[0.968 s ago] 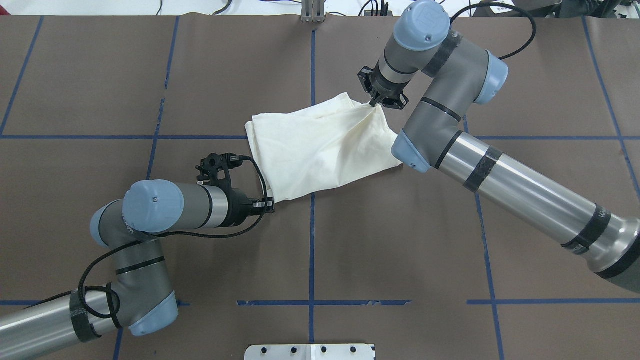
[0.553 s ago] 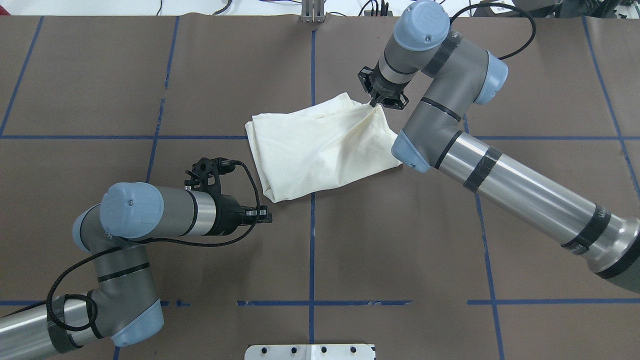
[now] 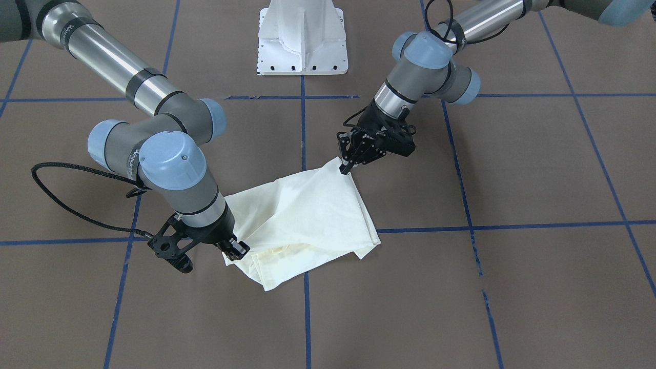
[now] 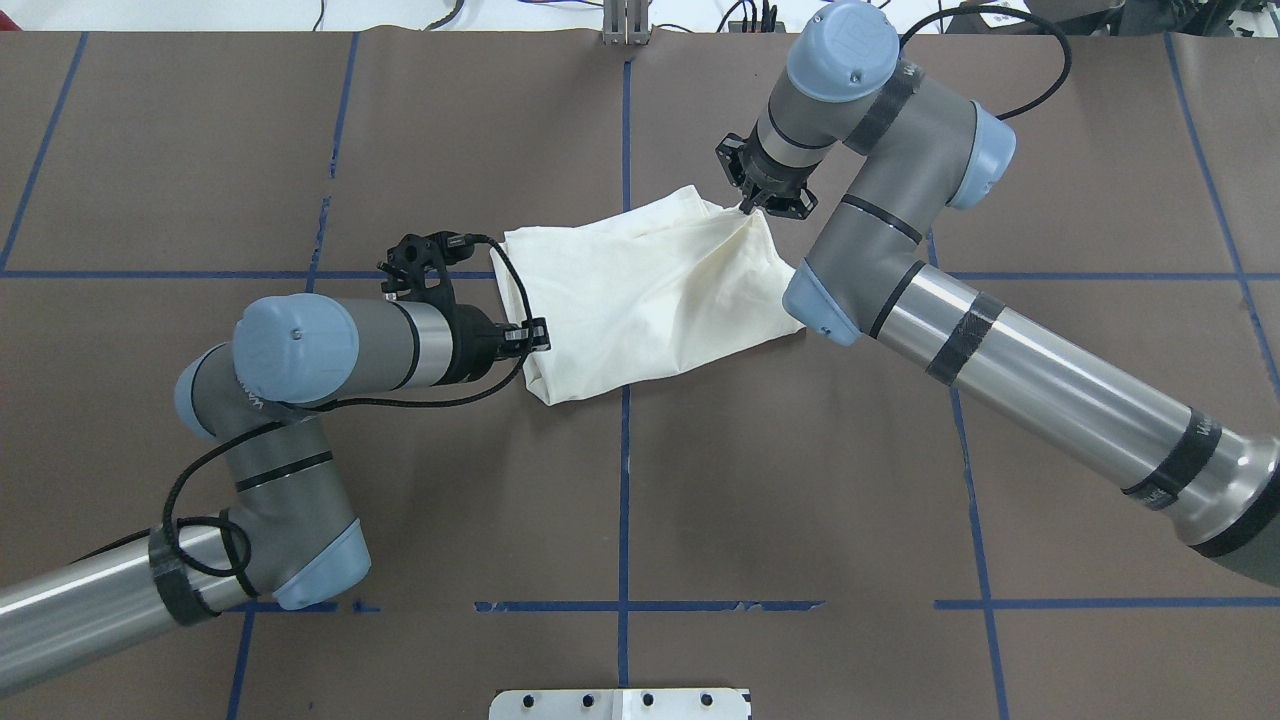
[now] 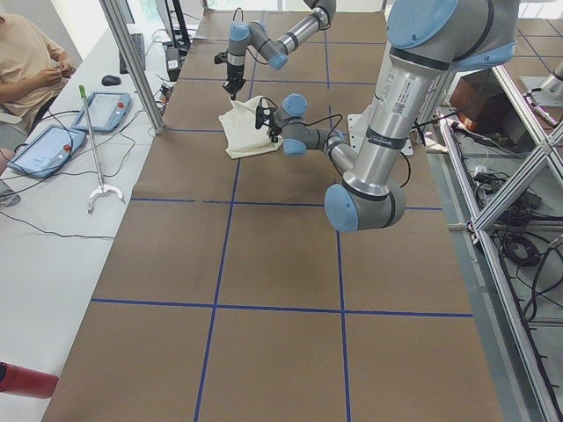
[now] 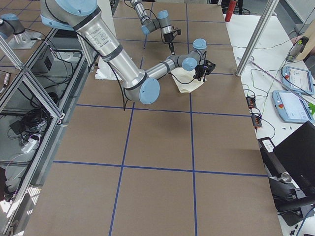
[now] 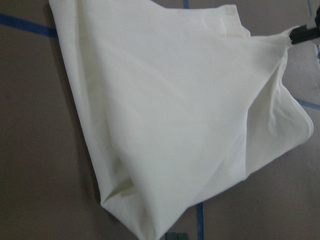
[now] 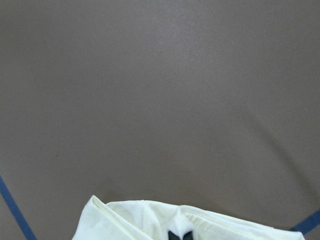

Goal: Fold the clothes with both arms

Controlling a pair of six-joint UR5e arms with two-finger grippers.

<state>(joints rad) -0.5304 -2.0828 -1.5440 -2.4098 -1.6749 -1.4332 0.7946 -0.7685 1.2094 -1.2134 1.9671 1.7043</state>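
Observation:
The cream-white shirt [image 4: 650, 290] lies in a folded, rumpled bundle at the middle of the table, also seen from the front [image 3: 307, 220]. Its print and neck are hidden. My right gripper [image 4: 745, 208] is shut on the shirt's far right corner and pulls it slightly up; it also shows in the front view [image 3: 238, 251] and the right wrist view [image 8: 179, 235]. My left gripper [image 4: 543, 335] is at the shirt's left edge, near its near-left corner [image 3: 346, 167]. In the left wrist view [image 7: 176, 236] its tips are together beside the cloth, with nothing between them.
The brown table cover [image 4: 300, 150] has blue tape lines. The white pedestal base [image 3: 302, 41] stands at the robot's side. The right forearm [image 4: 1000, 360] lies over the table to the right of the shirt. A side table with tablets [image 5: 48, 145] and a seated person [image 5: 26, 61] are beyond the far edge.
My left gripper drew back from the shirt's near-left corner, then swung forward to the shirt's left edge. The right gripper and the shirt have stayed in place.

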